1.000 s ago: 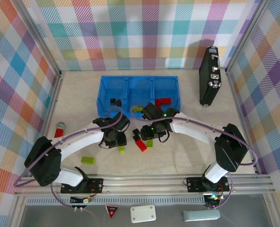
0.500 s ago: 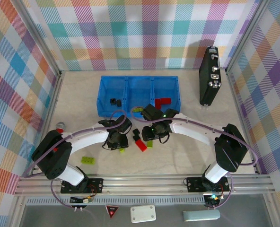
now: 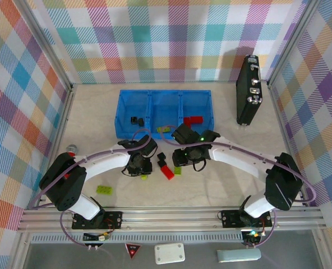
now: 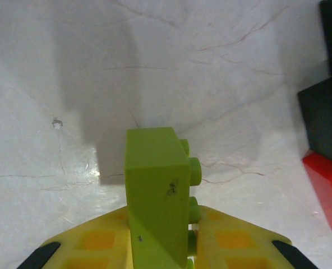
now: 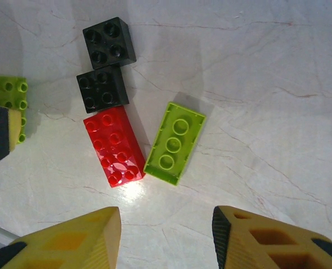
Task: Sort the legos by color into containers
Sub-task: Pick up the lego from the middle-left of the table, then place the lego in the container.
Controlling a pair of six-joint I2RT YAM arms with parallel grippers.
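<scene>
Left edge: a red-and-silver metal cylinder [image 3: 70, 148] lies against the left edge of the pale worktop [image 3: 98, 112]; no part of the sort.
Stray piece: a flat lime-green plastic plate brick [image 3: 104, 189] lies alone toward the near edge, left of centre, well apart from both arms.
Left fingers: the yellow left fingers [image 4: 93, 241] are clamped on a lime-green rectangular plastic brick [image 4: 157, 202], gripped on edge with its studs facing sideways, mid-worktop between tray and near edge. Whether it is clear of the worktop cannot be told.
Containers: a blue plastic three-compartment tray [image 3: 121, 106] sits toward the far edge, centre. Left compartment holds two small black bricks [image 3: 135, 120], middle appears to hold a lime piece [image 3: 165, 129], right holds red pieces [image 3: 193, 120].
Loose cluster: just right of the clamped brick lie two black square bricks [image 5: 109, 42], the nearer one touching a red rectangular brick [image 5: 114, 147], with an upside-down lime brick [image 5: 174, 143] just beside it.
Right fingers: the right fingers [image 5: 70, 241] stand apart, empty, above the worktop beside that cluster.
Right edge: a tall black case with silver latches [image 3: 248, 89] stands near the far right corner.
Step in hand: judged a pick; grip made, carry not begun.
Next move: lift straight, carry to the middle compartment, release inside its walls, keeping off the right arm close by.
</scene>
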